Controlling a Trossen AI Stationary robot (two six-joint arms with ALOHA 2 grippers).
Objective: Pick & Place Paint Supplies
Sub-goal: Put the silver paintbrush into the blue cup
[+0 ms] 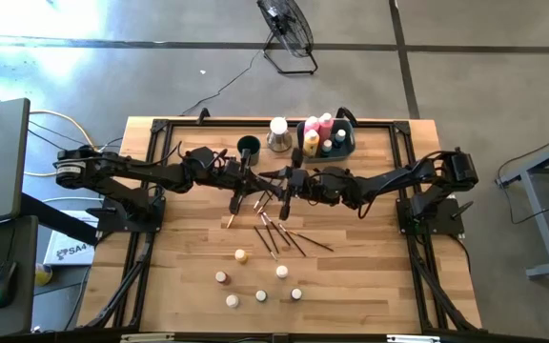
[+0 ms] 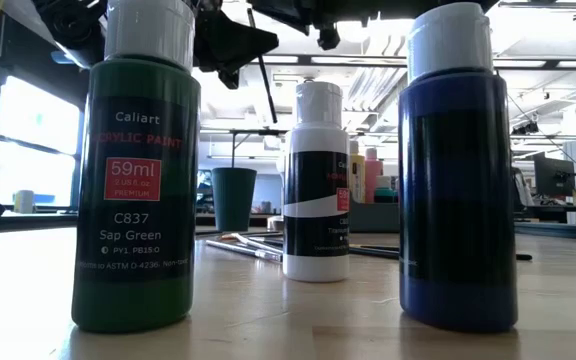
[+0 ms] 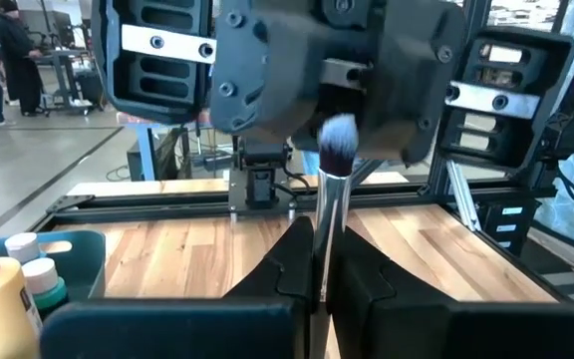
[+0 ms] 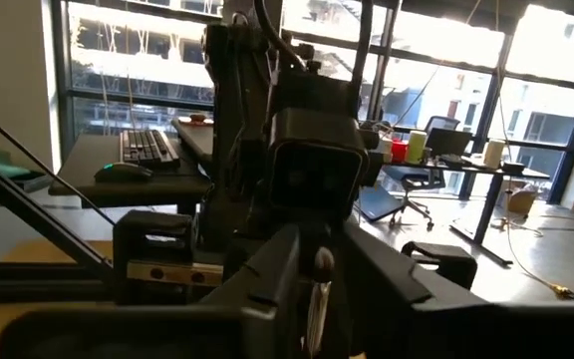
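Note:
My two grippers meet fingertip to fingertip above the middle of the table. My left gripper (image 1: pixel 274 181) (image 3: pixel 319 254) is shut on a thin brush (image 3: pixel 331 189) that stands about upright, its bristle head (image 3: pixel 338 140) up. The dark handle (image 2: pixel 266 80) hangs below. My right gripper (image 1: pixel 295 183) (image 4: pixel 319 284) faces the left one with its fingers a little apart on either side of the same brush (image 4: pixel 317 267). More brushes (image 1: pixel 279 233) and several white-capped paint bottles (image 1: pixel 255 276) rest on the table nearer the front edge. My left gripper pinches the brush's silver ferrule (image 3: pixel 324 234), just below the bristle head, between its two fingers. The fingers come level from the table's left and lie across the brush. The brush is lifted clear of the table, about upright, with the handle hanging below the fingers.
At the back stand a grey-blue bin (image 1: pixel 347 145) with pink, yellow and teal bottles, a dark round cup (image 1: pixel 248 148) and a white-topped container (image 1: pixel 278 133). Close to the low camera stand green (image 2: pixel 136 180), white (image 2: pixel 316 180) and blue (image 2: pixel 458 170) bottles.

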